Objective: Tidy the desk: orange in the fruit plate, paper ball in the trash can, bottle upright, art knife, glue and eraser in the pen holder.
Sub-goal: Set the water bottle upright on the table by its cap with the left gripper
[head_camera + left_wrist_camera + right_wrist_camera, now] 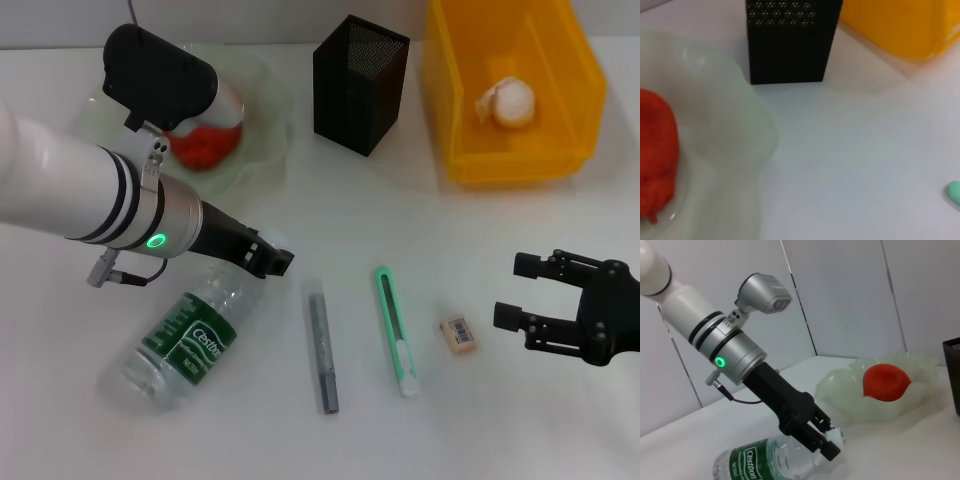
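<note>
A white desk is filling the head view, with pale wall panels rising behind it in the right wrist view. The bottle [190, 335] is lying on its side at lower left, its long axis running from the base at lower left up to the cap at upper right. The left gripper [268, 256] is sitting right at that cap end, its jaws looking closed around the neck, so the lift would probably be pivoting the bottle up about its base. The right gripper [527, 292] is hovering at lower right with its jaws apart, holding nothing, well apart from the bottle. The orange [200, 145] is resting in the fruit plate [262, 130] at upper left, and the paper ball [507, 102] is lying in the yellow bin [455, 150] at upper right. The glue stick [322, 347], knife [396, 331] and eraser [459, 334] are lying across the lower middle, below the black pen holder [358, 82].
</note>
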You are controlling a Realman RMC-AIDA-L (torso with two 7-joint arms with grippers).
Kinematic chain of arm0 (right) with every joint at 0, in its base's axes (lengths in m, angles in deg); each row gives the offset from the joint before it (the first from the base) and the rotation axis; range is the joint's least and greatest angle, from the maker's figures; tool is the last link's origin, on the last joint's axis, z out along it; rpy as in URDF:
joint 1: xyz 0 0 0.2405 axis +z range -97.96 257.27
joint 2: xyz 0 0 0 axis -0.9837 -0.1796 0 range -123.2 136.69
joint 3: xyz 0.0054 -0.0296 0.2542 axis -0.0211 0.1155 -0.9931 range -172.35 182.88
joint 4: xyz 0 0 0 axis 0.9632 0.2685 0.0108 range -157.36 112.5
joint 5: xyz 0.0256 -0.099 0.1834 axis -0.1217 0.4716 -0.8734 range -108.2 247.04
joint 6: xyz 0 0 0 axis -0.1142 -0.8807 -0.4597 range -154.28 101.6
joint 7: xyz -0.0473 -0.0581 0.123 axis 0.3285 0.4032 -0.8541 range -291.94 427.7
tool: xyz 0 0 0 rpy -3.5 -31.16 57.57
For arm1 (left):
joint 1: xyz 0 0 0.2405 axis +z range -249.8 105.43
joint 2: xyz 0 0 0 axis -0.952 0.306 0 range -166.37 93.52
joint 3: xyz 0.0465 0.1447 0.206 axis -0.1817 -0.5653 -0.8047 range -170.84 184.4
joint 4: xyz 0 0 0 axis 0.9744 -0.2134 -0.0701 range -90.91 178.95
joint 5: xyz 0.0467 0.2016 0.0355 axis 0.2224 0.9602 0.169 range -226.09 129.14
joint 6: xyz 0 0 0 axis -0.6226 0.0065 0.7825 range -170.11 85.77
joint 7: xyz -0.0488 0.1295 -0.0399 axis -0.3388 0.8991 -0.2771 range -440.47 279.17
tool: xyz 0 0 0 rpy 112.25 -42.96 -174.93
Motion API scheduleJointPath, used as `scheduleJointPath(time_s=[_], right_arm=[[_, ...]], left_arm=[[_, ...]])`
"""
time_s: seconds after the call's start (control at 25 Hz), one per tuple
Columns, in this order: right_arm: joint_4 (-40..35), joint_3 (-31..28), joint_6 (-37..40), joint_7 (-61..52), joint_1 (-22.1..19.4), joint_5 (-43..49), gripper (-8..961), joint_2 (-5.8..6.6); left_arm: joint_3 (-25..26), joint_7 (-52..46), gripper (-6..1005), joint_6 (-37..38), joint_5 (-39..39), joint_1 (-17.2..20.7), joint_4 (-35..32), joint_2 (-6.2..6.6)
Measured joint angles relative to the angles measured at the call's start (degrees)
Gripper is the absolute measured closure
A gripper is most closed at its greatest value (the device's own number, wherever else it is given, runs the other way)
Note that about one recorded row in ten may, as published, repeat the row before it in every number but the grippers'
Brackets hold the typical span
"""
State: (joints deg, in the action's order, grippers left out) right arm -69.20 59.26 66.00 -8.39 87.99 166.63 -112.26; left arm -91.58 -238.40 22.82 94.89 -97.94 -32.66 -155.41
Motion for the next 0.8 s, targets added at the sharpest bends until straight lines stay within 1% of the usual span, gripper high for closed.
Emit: scheduleJointPath(time_s=[0.04, 0.08, 0.12, 0.16, 0.2, 0.24, 0.28, 0.32, 0.36, 0.44, 0.56, 0.72, 0.76, 0.8], right_arm=[[0.01, -0.58, 0.19, -0.01, -0.04, 0.00, 176, -0.01], [0.01, -0.58, 0.19, -0.01, -0.04, 0.00, 176, -0.01], [0.02, -0.94, 0.45, -0.02, -0.08, 0.00, 176, 0.00], [0.02, -0.94, 0.45, -0.02, -0.08, 0.00, 176, 0.00], [0.02, -1.08, 0.51, -0.02, -0.08, 0.00, 177, 0.00], [0.02, -1.10, 0.53, -0.02, -0.08, 0.00, 177, 0.00], [0.02, -1.10, 0.53, -0.02, -0.08, 0.00, 177, 0.00], [0.02, -1.10, 0.54, -0.02, -0.07, 0.00, 177, 0.00], [0.02, -1.10, 0.54, -0.02, -0.07, 0.00, 177, 0.00], [0.01, -1.10, 0.56, -0.08, -0.02, 0.00, 177, 0.00], [-0.03, -1.10, 0.58, -0.14, 0.06, 0.00, 177, -0.01], [-0.28, -1.08, 0.66, -0.76, 0.28, 0.00, 177, 0.00], [-0.32, -1.08, 0.68, -0.90, 0.32, 0.00, 177, 0.00], [-0.35, -1.09, 0.72, -0.96, 0.35, 0.00, 177, 0.00]], left_arm=[[0.81, 2.65, 546, 0.73, -2.07, 0.89, -1.46, 0.13], [0.81, 2.65, 546, 0.73, -2.07, 0.89, -1.46, 0.13], [2.12, 6.45, 546, 1.59, -5.01, 2.51, -3.60, 0.26], [2.12, 6.45, 546, 1.59, -5.01, 2.51, -3.60, 0.26], [3.02, 9.25, 546, 2.04, -6.90, 3.88, -5.28, 0.28], [4.35, 13.50, 546, 2.42, -8.97, 6.33, -7.87, 0.29], [4.35, 13.50, 547, 2.42, -8.97, 6.33, -7.87, 0.29], [5.97, 16.82, 548, 2.60, -10.66, 8.41, -9.76, 0.30], [5.97, 16.82, 549, 2.60, -10.66, 8.41, -9.76, 0.30], [8.21, 20.67, 551, 3.08, -13.56, 10.16, -10.52, 0.36], [12.30, 29.02, 551, 3.99, -19.62, 12.91, -10.25, 0.42], [12.30, 29.02, 551, 3.99, -19.62, 12.91, -10.25, 0.42], [15.43, 36.45, 551, 4.89, -24.87, 15.42, -9.53, 0.42], [15.43, 36.45, 552, 4.89, -24.87, 15.42, -9.53, 0.42]])
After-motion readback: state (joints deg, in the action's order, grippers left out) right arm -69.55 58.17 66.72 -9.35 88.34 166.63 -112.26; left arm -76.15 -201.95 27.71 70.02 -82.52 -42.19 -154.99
